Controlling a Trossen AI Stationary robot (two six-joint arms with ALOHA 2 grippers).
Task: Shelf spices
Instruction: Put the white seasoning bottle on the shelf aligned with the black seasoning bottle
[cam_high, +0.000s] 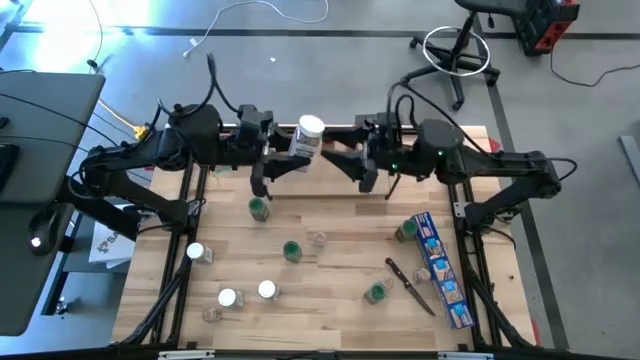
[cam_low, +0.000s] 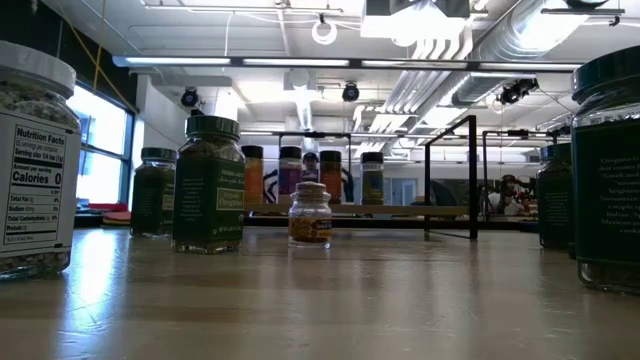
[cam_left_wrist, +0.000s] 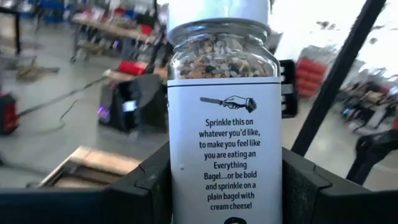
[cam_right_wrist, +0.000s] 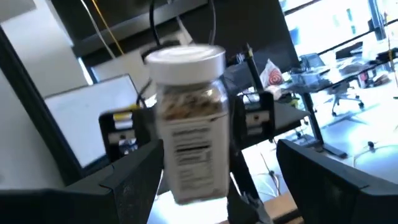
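Observation:
My left gripper (cam_high: 290, 152) is shut on a white-capped spice jar (cam_high: 308, 138) with an "Everything Bagel" label (cam_left_wrist: 225, 162), held high over the table's far middle. My right gripper (cam_high: 352, 160) faces it from the right. It is open, a finger (cam_right_wrist: 134, 180) on either side of the jar (cam_right_wrist: 189, 137) with a gap to it. The shelf (cam_low: 400, 210) stands at the far edge with several spices (cam_low: 331, 176) on its board. More spices stand loose on the table, green-capped (cam_high: 259, 208) and white-capped (cam_high: 267, 289). My left gripper pinches the jar's lower body (cam_left_wrist: 177, 186) between its two fingers (cam_left_wrist: 146, 183), one on each labelled side. The fingers come in level from the table's left side. The jar stands upright in the hold, cap up, lifted clear of table and shelf.
A long blue box (cam_high: 441, 270) and a black-handled utensil (cam_high: 410, 286) lie at the table's right. A black frame (cam_high: 170, 290) edges the table. Close to the low camera stand a white-capped jar (cam_low: 30, 160) and a dark jar (cam_low: 605, 170).

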